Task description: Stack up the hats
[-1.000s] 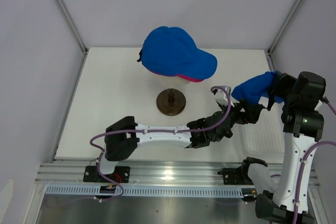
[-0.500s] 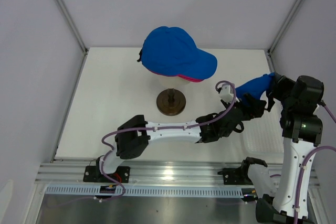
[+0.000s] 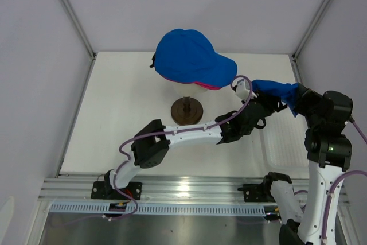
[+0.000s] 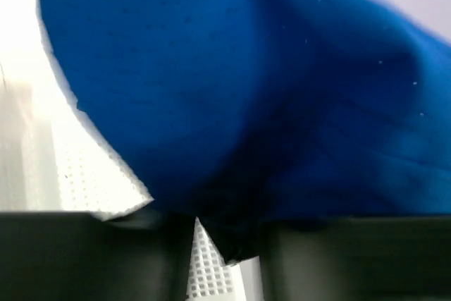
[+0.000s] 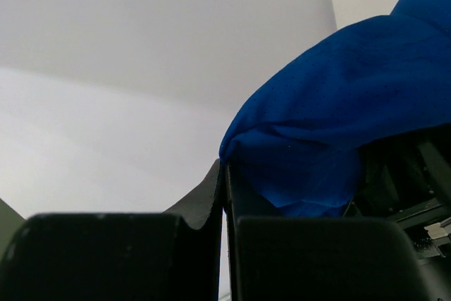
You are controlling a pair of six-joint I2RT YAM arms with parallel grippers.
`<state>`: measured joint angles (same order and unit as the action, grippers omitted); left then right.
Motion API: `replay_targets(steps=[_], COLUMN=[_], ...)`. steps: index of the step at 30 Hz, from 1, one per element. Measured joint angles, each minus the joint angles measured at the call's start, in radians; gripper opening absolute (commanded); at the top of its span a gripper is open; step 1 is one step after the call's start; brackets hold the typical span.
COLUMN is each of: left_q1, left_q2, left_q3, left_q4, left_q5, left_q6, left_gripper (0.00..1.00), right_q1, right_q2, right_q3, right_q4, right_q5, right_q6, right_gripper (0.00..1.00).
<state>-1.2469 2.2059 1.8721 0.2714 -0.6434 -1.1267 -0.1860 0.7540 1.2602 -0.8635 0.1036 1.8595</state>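
Observation:
A blue hat (image 3: 192,55) sits on top of a pink hat, whose edge (image 3: 205,85) shows under its brim, high above the dark round stand (image 3: 187,111). A second blue hat (image 3: 274,89) hangs at the right, with my right gripper (image 3: 296,99) shut on its fabric (image 5: 331,125); the fingers (image 5: 225,174) are pressed together. My left gripper (image 3: 267,106) reaches under this hat. Blue cloth (image 4: 246,89) fills the left wrist view, and a dark fold drops between the left gripper's (image 4: 215,227) jaws. Whether they pinch it is unclear.
A white mesh mat (image 3: 287,142) lies on the table's right side, below the held hat, and shows through the left jaws' gap (image 4: 211,273). Grey walls close in the white table (image 3: 126,119) on three sides.
My left arm stretched toward the back until its gripper met the hanging blue hat, and its jaws narrowed. The right gripper carried that hat slightly left toward it.

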Motion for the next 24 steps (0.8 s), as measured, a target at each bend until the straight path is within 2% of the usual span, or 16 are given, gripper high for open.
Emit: replay_targets(steps=[1,2,3,8,9,10,15,18,19,22,24], left_q1=[-0.002,-0.003,-0.003,0.003,0.008,0.015,0.076,0.115,0.126,0.135,0.134], left_q2=[0.002,0.002,0.002,-0.026,-0.043,-0.065,-0.190,-0.254,-0.259,-0.233,-0.195], left_q3=[0.002,0.002,0.002,-0.031,-0.047,-0.061,-0.067,-0.029,0.011,0.224,0.417], left_q4=[-0.003,-0.008,-0.007,-0.021,-0.036,-0.060,-0.238,-0.354,-0.404,-0.603,-0.719], left_q5=[0.006,0.010,0.017,0.082,0.105,0.142,0.345,0.500,0.554,0.684,0.762], left_q6=[0.004,0.005,0.019,0.109,0.129,0.150,0.287,0.390,0.428,0.537,0.611], left_gripper=[0.10,0.03,0.01,0.01,0.01,0.01,0.01,0.01,0.01,0.01,0.03], right_q1=[0.002,0.003,0.005,0.024,0.029,0.035,0.054,0.067,0.071,0.087,0.098], right_q2=[0.000,0.000,0.000,-0.014,-0.019,-0.027,-0.058,-0.092,-0.105,-0.153,-0.161], right_q3=[-0.003,-0.003,-0.003,-0.003,-0.004,-0.008,-0.017,-0.020,-0.021,-0.024,-0.013], right_q4=[-0.001,-0.002,-0.002,-0.003,-0.003,0.006,0.079,0.134,0.144,0.166,0.150], right_q5=[0.000,0.001,0.005,0.077,0.103,0.132,0.256,0.301,0.306,0.273,0.236], right_q6=[0.000,-0.001,-0.002,-0.077,-0.108,-0.153,-0.460,-0.683,-0.745,-0.977,-1.111], right_gripper=[0.00,0.00,0.00,0.00,0.04,0.13,0.19,0.43,0.63,0.98,1.00])
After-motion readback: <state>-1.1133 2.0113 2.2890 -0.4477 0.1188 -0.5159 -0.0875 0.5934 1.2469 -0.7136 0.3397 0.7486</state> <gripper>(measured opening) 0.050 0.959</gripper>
